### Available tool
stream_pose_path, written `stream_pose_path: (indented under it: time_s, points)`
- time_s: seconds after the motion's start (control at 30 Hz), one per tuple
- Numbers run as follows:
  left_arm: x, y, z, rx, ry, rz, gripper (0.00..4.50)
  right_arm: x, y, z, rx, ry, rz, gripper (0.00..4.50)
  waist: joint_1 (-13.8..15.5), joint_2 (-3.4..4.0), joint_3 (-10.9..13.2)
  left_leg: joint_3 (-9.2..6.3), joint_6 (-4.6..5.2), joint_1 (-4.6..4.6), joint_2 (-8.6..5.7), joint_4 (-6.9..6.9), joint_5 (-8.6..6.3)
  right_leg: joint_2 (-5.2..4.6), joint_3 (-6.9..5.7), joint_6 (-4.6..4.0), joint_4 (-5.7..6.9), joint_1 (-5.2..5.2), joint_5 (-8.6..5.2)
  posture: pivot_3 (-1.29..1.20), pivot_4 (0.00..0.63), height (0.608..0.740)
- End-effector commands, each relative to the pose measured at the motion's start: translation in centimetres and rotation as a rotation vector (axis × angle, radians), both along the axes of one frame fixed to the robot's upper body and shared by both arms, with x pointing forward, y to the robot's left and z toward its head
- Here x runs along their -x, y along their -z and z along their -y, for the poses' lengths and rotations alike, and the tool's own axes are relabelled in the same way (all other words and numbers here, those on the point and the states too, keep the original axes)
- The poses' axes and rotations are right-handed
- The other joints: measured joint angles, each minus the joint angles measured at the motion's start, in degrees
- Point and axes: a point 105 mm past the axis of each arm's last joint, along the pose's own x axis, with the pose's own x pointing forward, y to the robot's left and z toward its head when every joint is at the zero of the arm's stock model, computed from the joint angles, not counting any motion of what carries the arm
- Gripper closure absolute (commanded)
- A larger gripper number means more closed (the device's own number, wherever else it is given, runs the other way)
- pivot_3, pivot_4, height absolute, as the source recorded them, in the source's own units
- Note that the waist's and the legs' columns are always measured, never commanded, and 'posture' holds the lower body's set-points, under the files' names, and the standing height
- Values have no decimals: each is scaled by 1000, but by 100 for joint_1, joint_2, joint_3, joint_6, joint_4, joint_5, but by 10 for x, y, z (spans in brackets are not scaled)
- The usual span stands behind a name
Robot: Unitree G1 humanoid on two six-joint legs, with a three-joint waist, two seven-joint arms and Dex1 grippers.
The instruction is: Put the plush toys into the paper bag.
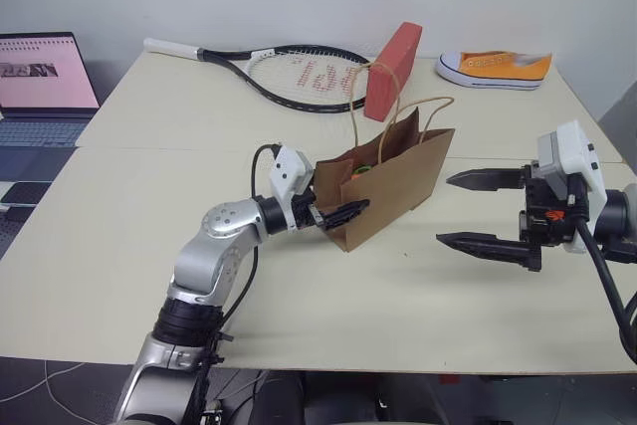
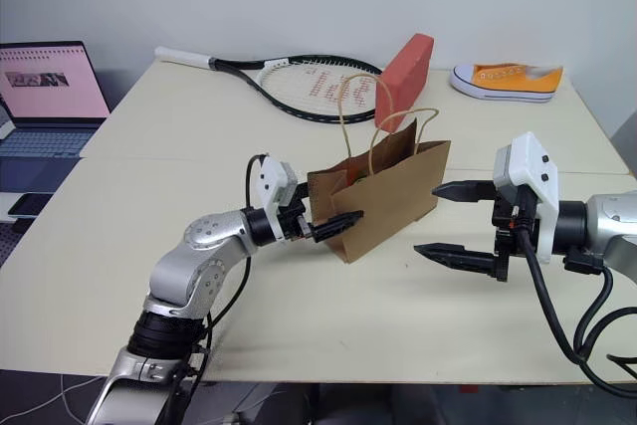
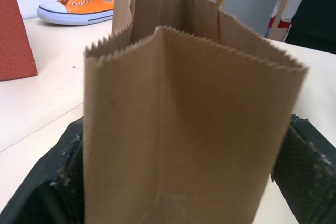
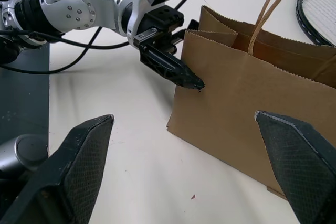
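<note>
Head views: kraft paper bag (image 1: 390, 182) upright mid-table, something orange and green inside; left gripper (image 2: 333, 225) straddling its narrow end.

Left wrist: fingers (image 3: 48, 192) spread around bag; could crumple or topple it.

Right wrist: right gripper (image 4: 184, 169) spread, empty, nearby.

The left arm (image 1: 214, 246) is silver metal with rounded joint housings dotted with small screws, a black ribbed collar near its base and a black cable looping along it to a white boxy wrist module (image 1: 288, 172). The left gripper (image 1: 345, 212) has two slim, black, tapered fingers with a dimpled inner texture. The right gripper (image 1: 485, 211) has the same long, black, pointed fingers (image 4: 86, 163), set on a black block with a small orange mark, topped by a white angular housing (image 1: 569, 161) and trailed by thick black cables (image 2: 557, 316).
</note>
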Motion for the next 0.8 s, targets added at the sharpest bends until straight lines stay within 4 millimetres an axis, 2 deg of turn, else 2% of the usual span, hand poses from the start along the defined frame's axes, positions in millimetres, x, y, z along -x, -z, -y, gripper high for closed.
stream_pose_path:
  time_s: [0.03, 0.27, 0.4, 0.53, 0.67, 0.8]
  points:
    - [-1, -14, 4, 26, 18, 73, 905, 3, -6, -3, 1, -20, 48, 0, 0, 0, 0, 0, 0, 0, 0, 0, 0, 0, 0, 0, -1, 0, 0, 0, 150, 740]
    - [0, -11, 7, 35, 45, 73, 3129, 3, -3, -5, 4, -19, 79, 0, 0, 0, 0, 0, 0, -1, 0, 0, 0, 0, 0, 23, -1, 0, 13, 0, 150, 740]
    - [-4, -11, 3, 32, 31, 81, 4365, 3, 0, -6, 5, -18, 85, 0, 0, 0, 0, 0, 0, 0, 0, 0, 0, 0, 0, 23, -1, 0, 13, 0, 150, 740]
    - [-5, -11, -2, 13, 48, 84, 4466, -1, 3, -2, 21, 24, 111, 0, -1, 0, 0, 0, 0, 0, 0, 0, 0, 0, 0, 21, -1, 0, 12, 0, 150, 740]
    - [-4, -19, -6, 25, 110, 76, 4466, -4, 1, 3, 10, 76, 172, 0, -2, 0, 0, 0, 0, -1, 0, 0, 0, 0, 0, 22, -1, 0, 13, 0, 150, 740]
    - [-1, -24, -5, 2, 229, 64, 4466, 4, -1, 11, 28, 85, 179, 0, -2, -1, 0, 0, 0, -2, 0, -1, 0, 0, -1, 22, -1, -1, 13, 0, 150, 740]
